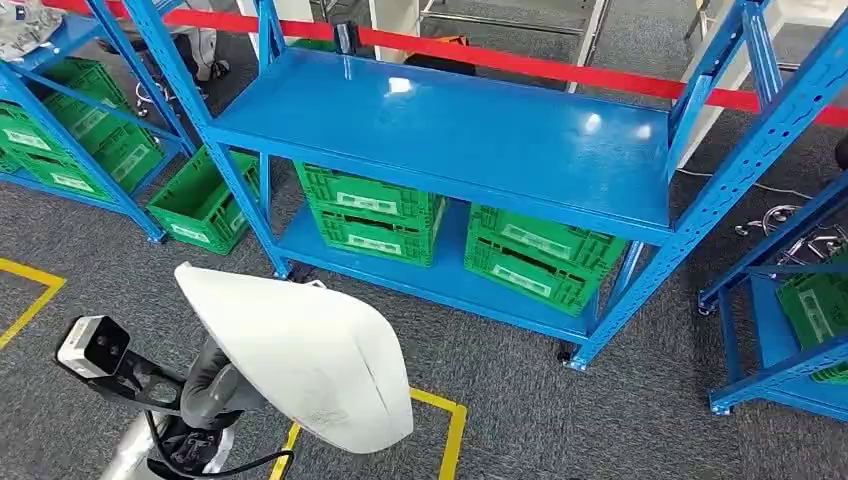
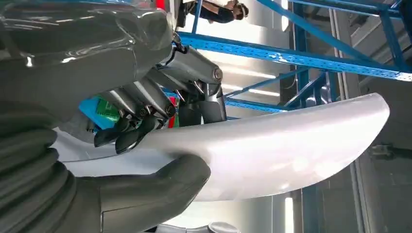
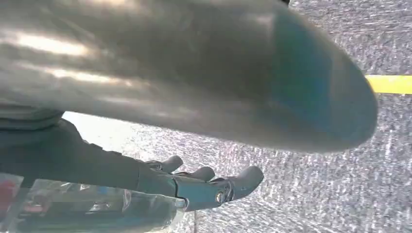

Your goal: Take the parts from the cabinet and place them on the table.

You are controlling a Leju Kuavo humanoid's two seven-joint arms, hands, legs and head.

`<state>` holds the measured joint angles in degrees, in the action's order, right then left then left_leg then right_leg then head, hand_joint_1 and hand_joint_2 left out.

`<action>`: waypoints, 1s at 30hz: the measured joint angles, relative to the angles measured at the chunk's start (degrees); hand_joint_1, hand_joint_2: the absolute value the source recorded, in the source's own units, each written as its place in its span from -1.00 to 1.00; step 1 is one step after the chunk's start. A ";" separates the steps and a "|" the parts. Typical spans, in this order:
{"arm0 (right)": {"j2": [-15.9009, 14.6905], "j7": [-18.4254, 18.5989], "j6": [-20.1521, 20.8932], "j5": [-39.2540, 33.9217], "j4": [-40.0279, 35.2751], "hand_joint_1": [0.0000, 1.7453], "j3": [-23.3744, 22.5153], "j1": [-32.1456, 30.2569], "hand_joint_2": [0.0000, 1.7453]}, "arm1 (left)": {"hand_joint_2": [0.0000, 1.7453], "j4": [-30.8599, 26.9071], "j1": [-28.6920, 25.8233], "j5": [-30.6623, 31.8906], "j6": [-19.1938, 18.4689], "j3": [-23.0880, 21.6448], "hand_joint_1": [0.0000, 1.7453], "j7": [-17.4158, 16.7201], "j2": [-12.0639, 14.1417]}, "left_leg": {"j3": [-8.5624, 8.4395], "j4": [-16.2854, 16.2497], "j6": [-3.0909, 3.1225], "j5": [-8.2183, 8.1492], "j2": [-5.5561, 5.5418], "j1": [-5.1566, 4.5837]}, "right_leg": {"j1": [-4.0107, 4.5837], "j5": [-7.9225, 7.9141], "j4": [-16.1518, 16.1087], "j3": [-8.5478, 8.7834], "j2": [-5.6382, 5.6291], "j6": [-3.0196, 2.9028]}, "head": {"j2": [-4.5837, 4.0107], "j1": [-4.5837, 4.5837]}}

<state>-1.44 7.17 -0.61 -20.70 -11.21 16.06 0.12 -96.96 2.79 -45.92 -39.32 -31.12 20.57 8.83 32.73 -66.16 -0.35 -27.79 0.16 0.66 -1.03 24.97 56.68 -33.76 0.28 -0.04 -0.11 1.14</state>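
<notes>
We hold a smooth white curved plastic shell part (image 1: pixel 300 350) in our left hand (image 2: pixel 145 121), thumb under, fingers over it. Our right hand (image 3: pixel 204 187) hangs with fingers apart, holding nothing. The part is off the blue metal shelving rack (image 1: pixel 450 130); placing it on the table remains.

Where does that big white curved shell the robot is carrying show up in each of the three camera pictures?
Head view: the white shell sits low and left, above the left hand.
Left wrist view: it sweeps across the middle, gripped by that hand.
Right wrist view: I cannot tell; the blurred grey shape is unclear.
Shared landmark: the blue rack.
</notes>
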 joint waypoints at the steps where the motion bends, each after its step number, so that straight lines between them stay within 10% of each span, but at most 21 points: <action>1: 0.11 0.00 0.00 0.00 -0.04 -1.00 0.00 0.02 -1.00 | 1.00 -0.04 0.09 0.00 0.00 0.00 1.00 0.00 0.00 | -4.64 6.19 0.64 -0.70 -0.28 -0.13 | -0.07 -0.42 0.00 -0.14 -0.05 0.25 | 0.02 0.00; 2: 0.22 -0.04 0.00 -0.02 -0.09 -1.00 0.00 0.00 -1.00 | 1.00 -0.07 0.16 0.00 0.00 0.02 1.00 0.00 0.00 | -7.40 10.55 1.08 -2.64 -0.27 -0.39 | 0.33 -0.84 0.01 -0.34 -0.11 0.56 | 0.00 -0.04; 6: 0.11 -0.04 -1.23 -0.11 -0.09 -1.00 0.00 0.15 -1.00 | 1.00 0.04 0.62 -0.04 -0.78 -0.13 1.00 0.65 0.00 | -6.13 12.02 2.48 -0.94 -0.05 -1.16 | -0.04 -3.17 -0.86 -0.78 -0.08 2.58 | 0.00 -0.04; 9: -0.48 0.61 -1.42 -0.15 -0.11 -1.00 0.02 1.01 -1.00 | 1.00 0.83 2.07 -0.28 -1.14 -0.46 1.00 1.73 -0.02 | -3.71 12.36 3.47 1.71 0.30 -0.92 | -0.14 5.03 6.87 -4.20 -0.13 0.68 | 0.00 -0.37; 11: -1.00 0.83 -1.42 -0.15 -0.15 -1.00 0.00 1.30 -1.00 | 1.00 1.20 2.13 -0.28 -1.27 -0.74 1.00 2.10 0.04 | -1.78 12.24 3.66 3.17 0.38 -1.16 | -0.15 9.14 15.12 -5.95 -0.12 0.61 | 0.00 -0.35; 13: -1.36 0.92 -1.44 -0.15 -0.18 -1.00 0.00 1.37 -1.00 | 1.00 1.66 2.13 -0.28 -1.27 -0.92 1.00 2.27 0.04 | 0.46 11.81 3.54 4.49 0.42 -1.28 | -0.16 6.95 18.18 -4.89 -0.12 2.27 | 0.00 -0.35; 15: -1.49 1.16 -1.44 -0.09 -0.22 -1.00 0.00 1.36 -1.00 | 1.00 1.95 2.11 -0.26 -1.27 -0.94 1.00 2.65 0.09 | 2.52 11.15 3.18 5.40 0.40 -1.28 | -0.17 3.26 12.32 0.17 -0.12 3.52 | 0.00 -0.35; 17: -1.62 1.29 -1.44 0.13 -0.39 -1.00 0.02 1.48 -1.00 | 1.00 2.01 2.06 -0.11 -1.27 -0.98 1.00 3.17 0.09 | 4.07 9.94 2.65 6.07 0.32 -1.63 | 0.17 5.99 0.64 8.67 -0.06 2.18 | 0.00 -0.37; 18: -1.73 1.31 -1.42 0.28 -0.44 -1.00 0.02 1.56 -1.00 | 1.00 2.01 1.97 0.13 -1.25 -0.98 1.00 3.45 0.11 | 4.27 9.54 2.31 6.37 0.46 -1.59 | 0.25 7.66 -2.58 9.93 -0.19 1.38 | 0.00 -0.20; 22: -1.57 1.55 -1.38 0.46 -0.46 -1.00 0.20 1.29 -1.00 | 1.00 2.05 1.62 0.39 -1.31 -1.11 1.00 3.98 0.46 | 4.93 9.10 0.93 6.81 0.26 -0.97 | -0.13 6.30 -2.08 8.56 0.01 -0.09 | 0.00 -0.37; 26: -1.70 1.86 -1.31 1.51 -0.50 -1.00 0.42 1.31 -1.00 | 1.00 2.05 1.09 1.18 -1.16 -1.11 1.00 4.70 0.81 | 9.52 -5.46 -0.81 -3.63 0.03 -0.21 | 0.01 4.74 -1.93 6.88 0.12 -0.77 | 0.00 -0.09; 28: -1.77 2.47 -0.96 2.12 -0.50 -1.00 0.98 1.30 -1.00 | 1.00 2.08 0.73 1.53 -1.07 -1.11 1.00 4.98 1.01 | 9.20 -7.92 -0.95 -2.76 0.03 -0.01 | 0.03 4.27 -1.72 6.46 0.08 -0.45 | 0.00 -0.09; 30: -1.79 2.60 -0.70 2.38 -0.55 -1.00 1.42 1.40 -1.00 | 1.00 2.05 0.67 1.60 -1.07 -1.11 1.00 5.07 1.03 | 3.48 0.58 -0.58 1.29 0.03 0.00 | 0.04 4.12 -1.47 6.27 0.05 -0.46 | 0.00 -0.07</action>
<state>-3.23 9.77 -1.31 -18.32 -11.76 17.49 1.52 -94.90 3.47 -44.33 -40.39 -32.24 25.64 9.86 36.21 -65.59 -0.94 -26.50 0.19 0.66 -0.99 29.09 55.21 -27.49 0.33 -0.50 -0.11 1.07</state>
